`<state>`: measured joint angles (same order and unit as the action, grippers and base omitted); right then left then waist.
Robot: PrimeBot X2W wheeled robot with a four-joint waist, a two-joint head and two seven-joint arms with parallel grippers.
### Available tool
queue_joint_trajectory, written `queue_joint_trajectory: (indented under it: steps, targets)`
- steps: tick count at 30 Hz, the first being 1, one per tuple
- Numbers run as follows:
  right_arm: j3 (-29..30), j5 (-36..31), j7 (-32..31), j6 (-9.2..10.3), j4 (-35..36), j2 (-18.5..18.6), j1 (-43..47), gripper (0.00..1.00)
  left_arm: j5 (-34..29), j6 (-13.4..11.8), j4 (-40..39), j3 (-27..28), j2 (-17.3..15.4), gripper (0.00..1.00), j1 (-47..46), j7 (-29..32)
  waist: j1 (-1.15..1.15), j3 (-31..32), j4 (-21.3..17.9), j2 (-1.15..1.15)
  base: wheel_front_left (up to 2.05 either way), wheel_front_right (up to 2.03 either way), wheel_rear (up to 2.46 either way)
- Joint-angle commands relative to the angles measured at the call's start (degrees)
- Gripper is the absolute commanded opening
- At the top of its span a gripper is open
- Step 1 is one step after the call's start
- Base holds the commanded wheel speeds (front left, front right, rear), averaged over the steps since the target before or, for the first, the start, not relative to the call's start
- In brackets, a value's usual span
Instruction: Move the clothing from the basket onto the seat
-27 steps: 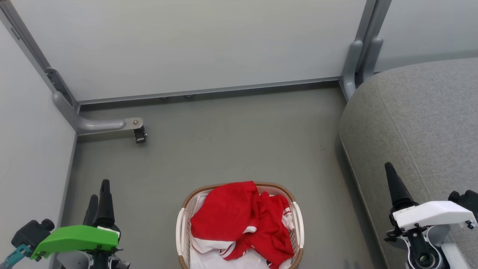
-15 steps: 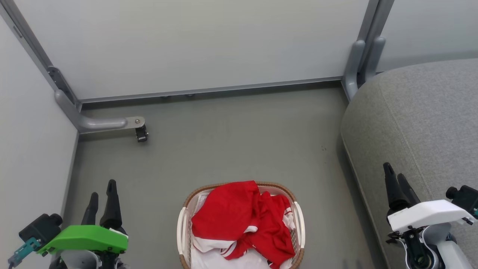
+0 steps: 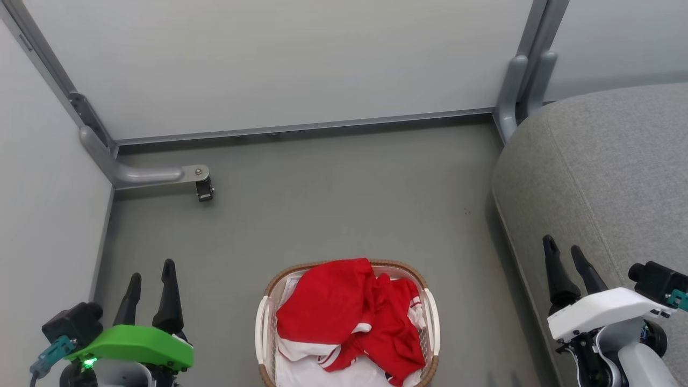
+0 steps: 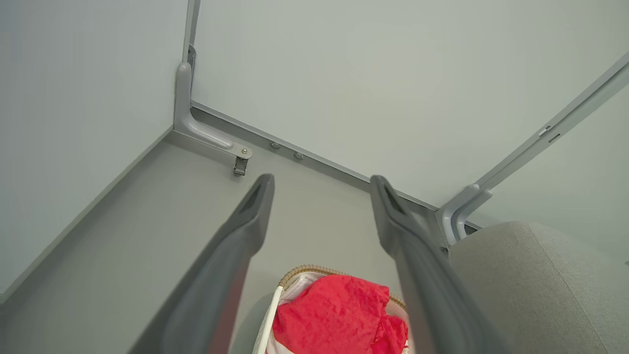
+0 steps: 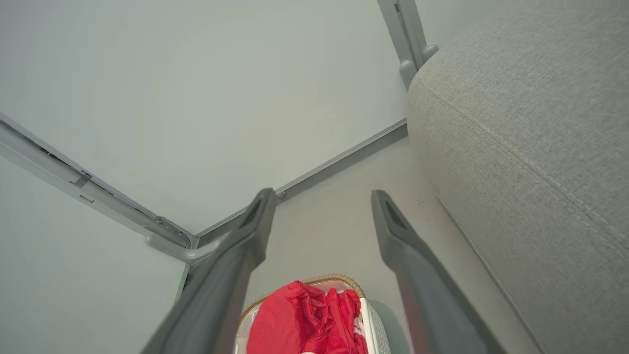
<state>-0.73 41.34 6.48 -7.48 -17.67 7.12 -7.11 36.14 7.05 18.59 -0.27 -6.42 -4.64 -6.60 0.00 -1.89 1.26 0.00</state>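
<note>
Floor (image 3: 333, 215) grey, walls (image 3: 269, 64) pale — seat (image 3: 618, 161) right

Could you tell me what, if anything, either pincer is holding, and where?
Nothing: the left pincer and right pincer are open and empty; clothing lies in the basket.

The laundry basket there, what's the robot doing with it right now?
Nothing is being handled yet. The red clothing lies heaped in the basket on the floor, in front of the robot. The left gripper and the right gripper are both open and empty, one on either side of the basket, touching nothing. The grey seat, to the robot's right, has no clothing on the part in view, so the move has not begun.
</note>
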Motion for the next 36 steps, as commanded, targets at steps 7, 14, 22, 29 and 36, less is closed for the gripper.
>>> queue_joint_trajectory:
  steps: [7,14,22,29,36]
  targets:
    - [-2.03,-5.53,1.8,-0.02,0.31,1.17,-1.92,1.0,-6.48,-0.3,-0.98,-1.24,-0.88,1.0,0.04,-1.7,0.0,-0.24,0.17,0.0,0.0,0.0,0.0]
    - [-2.9,-9.59,2.82,-0.02,0.35,1.49,-1.61,1.0,-10.31,-0.5,-0.53,-1.38,-0.67,1.0,0.55,-2.69,0.0,-0.52,0.34,0.0,0.0,0.0,0.0]
    - [-3.03,-13.95,3.89,-0.02,-0.91,1.7,-1.46,1.0,-14.44,-0.57,-0.38,-0.89,0.05,1.0,1.04,-3.76,0.0,-0.77,0.62,0.0,0.0,0.0,0.0]
    - [-3.16,-18.2,4.8,-0.02,-2.4,1.47,-1.38,1.0,-18.16,-0.48,-0.7,-0.69,0.82,1.0,1.68,-4.76,0.0,-1.12,0.78,0.0,0.0,0.0,0.0]
    - [-3.59,-21.93,5.72,-0.02,-3.89,1.78,-1.37,1.0,-21.46,-0.24,-0.46,-0.52,1.31,1.0,2.21,-5.55,0.0,-1.14,0.93,0.0,0.0,0.0,0.0]
